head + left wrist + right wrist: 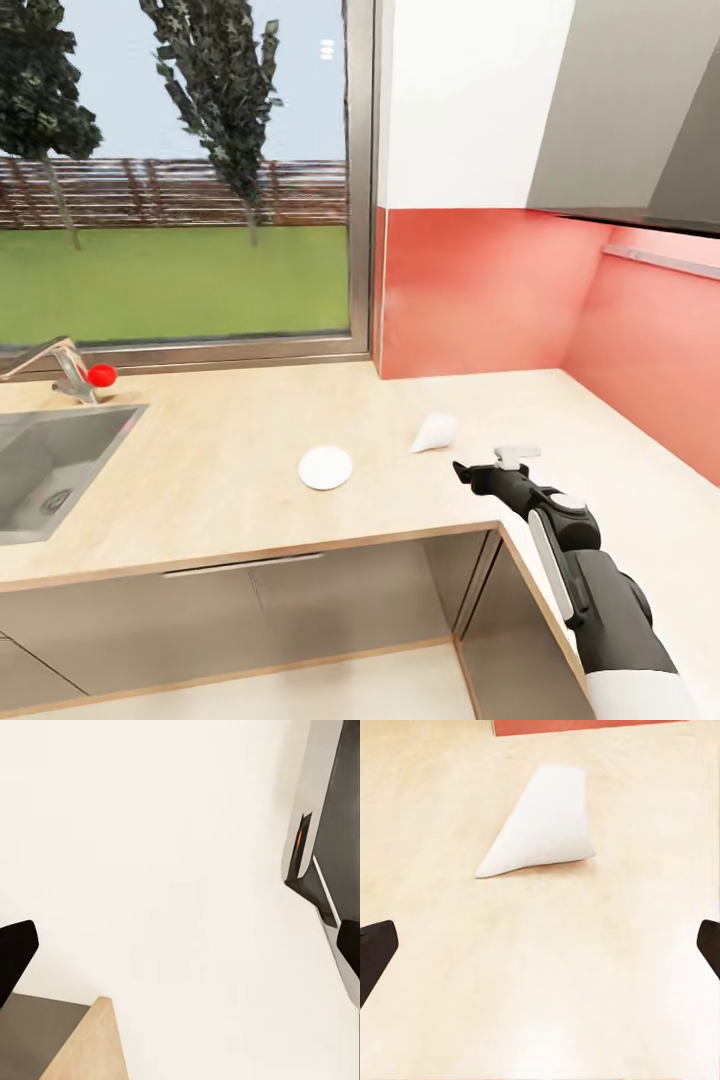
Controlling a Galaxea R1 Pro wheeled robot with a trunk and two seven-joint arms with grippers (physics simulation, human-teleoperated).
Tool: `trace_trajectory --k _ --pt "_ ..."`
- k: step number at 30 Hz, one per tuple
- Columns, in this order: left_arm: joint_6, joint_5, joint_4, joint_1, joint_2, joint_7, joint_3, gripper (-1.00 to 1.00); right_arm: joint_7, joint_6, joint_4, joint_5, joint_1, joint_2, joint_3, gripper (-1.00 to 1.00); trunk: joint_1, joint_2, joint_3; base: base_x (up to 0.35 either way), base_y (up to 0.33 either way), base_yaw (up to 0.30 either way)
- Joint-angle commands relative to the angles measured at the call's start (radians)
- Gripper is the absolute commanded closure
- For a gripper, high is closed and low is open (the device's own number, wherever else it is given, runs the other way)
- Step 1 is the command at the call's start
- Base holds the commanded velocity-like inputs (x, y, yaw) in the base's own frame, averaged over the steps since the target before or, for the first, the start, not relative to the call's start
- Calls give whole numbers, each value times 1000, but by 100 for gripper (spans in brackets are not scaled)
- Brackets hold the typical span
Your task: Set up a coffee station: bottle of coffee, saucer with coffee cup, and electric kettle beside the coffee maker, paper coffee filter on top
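So the paper coffee filter (433, 432) is lying on its side on the wooden countertop (230, 460), near the red backsplash (480, 290). The right gripper (495, 462) hangs just beside it, jaws spread wide with nothing in them. The white saucer (325, 467) sits flat to the filter's left, apart from it. Left gripper (180, 945) has its jaws open too, facing a white wall. Sink (45, 470) is over under the window.

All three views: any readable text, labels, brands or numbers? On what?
None readable. The paper coffee filter, saucer, countertop, sink and right gripper show plain surfaces with no print. The left wrist view shows an orange mark on a dark panel, too small to tell.
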Motion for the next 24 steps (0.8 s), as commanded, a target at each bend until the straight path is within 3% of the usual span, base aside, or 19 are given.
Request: trace_trajectory --k 1,2,3,8,10,11,12,16,24 --pt "-4 -5 0 0 0 2 6 -100 5 5 6 -1 -1 0 9 -100 1 -2 -2 326 -131 0" --pt "-4 -4 0 0 0 2 6 -100 6 6 23 -1 -1 0 29 -100 1 -2 -2 326 -130 0" --pt "-4 -4 0 0 1 2 6 -100 7 6 58 0 -1 -2 77 -100 1 -2 -2 326 -127 0" --pt "-4 -4 1 0 1 2 6 -100 9 35 72 1 -10 -4 140 -100 1 -2 -2 195 -67 0" --pt "-4 -4 2 0 1 2 6 -100 83 96 74 3 -55 -8 146 -100 1 -2 -2 17 -5 0" --pt "-4 -4 2 0 1 2 5 -100 156 154 75 6 -99 -10 147 -100 1 -2 -2 4 -1 0" --pt "-4 -4 2 0 1 2 5 -100 171 181 76 6 -114 -10 147 -100 1 -2 -2 2 -1 0" --pt "-4 -4 3 0 1 2 5 -100 196 312 74 7 -176 -11 146 -100 1 -2 -2 34 0 0" --pt "-4 -4 16 0 1 3 5 -100 199 343 76 8 -189 -12 150 -100 1 -2 -2 283 0 0"
